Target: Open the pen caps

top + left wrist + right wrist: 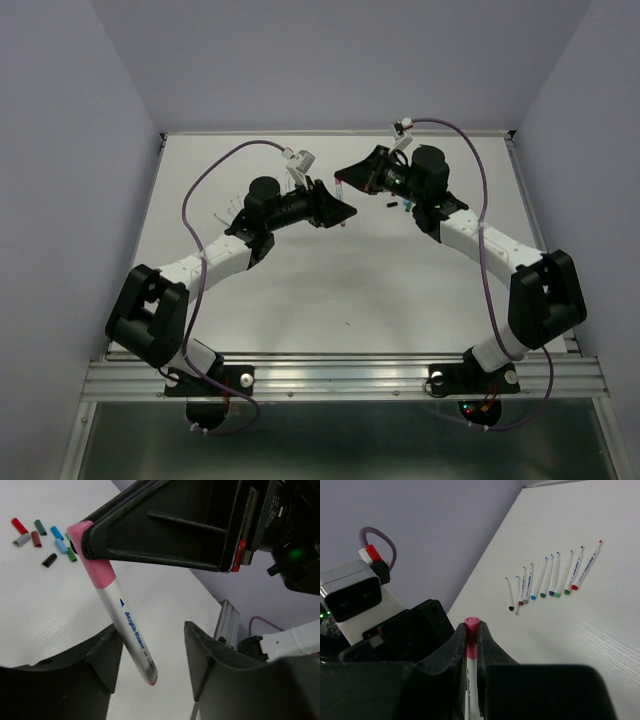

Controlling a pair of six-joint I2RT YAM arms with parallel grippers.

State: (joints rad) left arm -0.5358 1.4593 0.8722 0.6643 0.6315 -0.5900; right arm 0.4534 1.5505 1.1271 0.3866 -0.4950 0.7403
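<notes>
Jaws of the right arm (470,235) are clenched on the pink cap (97,565) of one pen (132,632), holding it above the far middle of the worktop (330,290). Its white barrel slants down between the jaws of the left arm (215,258), which stand apart on either side without touching it. Loose caps (42,537) in red, grey, maroon, green, blue and black lie clustered just right of the far middle. A row of white pens (547,577) with coloured ends lies side by side nearer the left edge, well apart from those caps.
</notes>
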